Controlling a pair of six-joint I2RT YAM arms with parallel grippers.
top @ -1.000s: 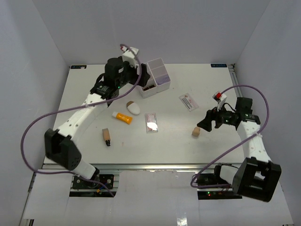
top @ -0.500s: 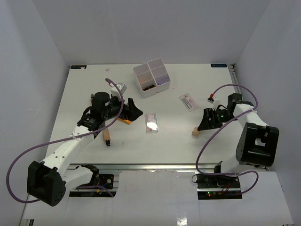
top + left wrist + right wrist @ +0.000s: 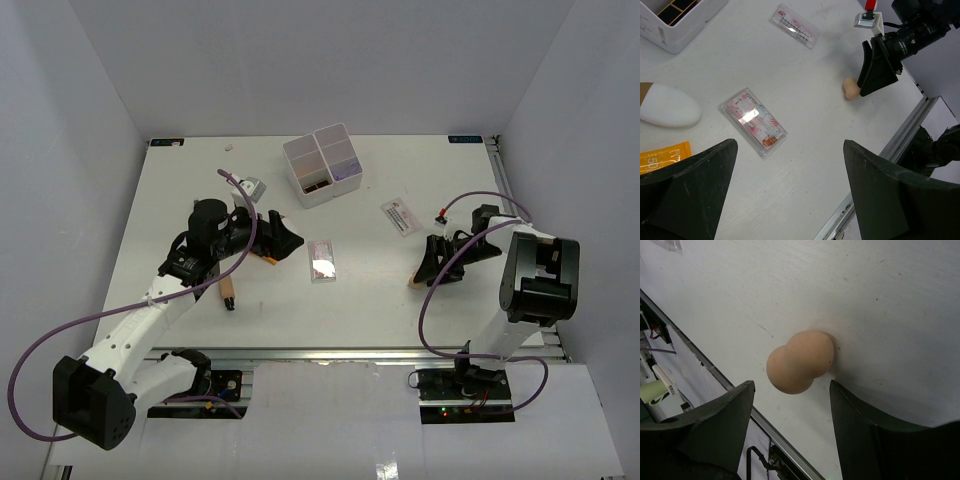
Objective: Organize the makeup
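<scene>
A white four-compartment box [image 3: 322,165] stands askew near the far edge of the white table [image 3: 350,310]. Plain pale walls [image 3: 320,60] close in three sides. A metal rail [image 3: 330,353] runs along the table's near edge.

The white surface [image 3: 370,300] carries a white compartment box [image 3: 322,165] at upper centre, a white-red packet [image 3: 400,216] to its lower right, and a clear pink palette [image 3: 321,260] mid-frame. A beige sponge [image 3: 413,283] lies centre right. A tan bottle [image 3: 227,288] and an orange tube [image 3: 665,155] lie at left.
</scene>
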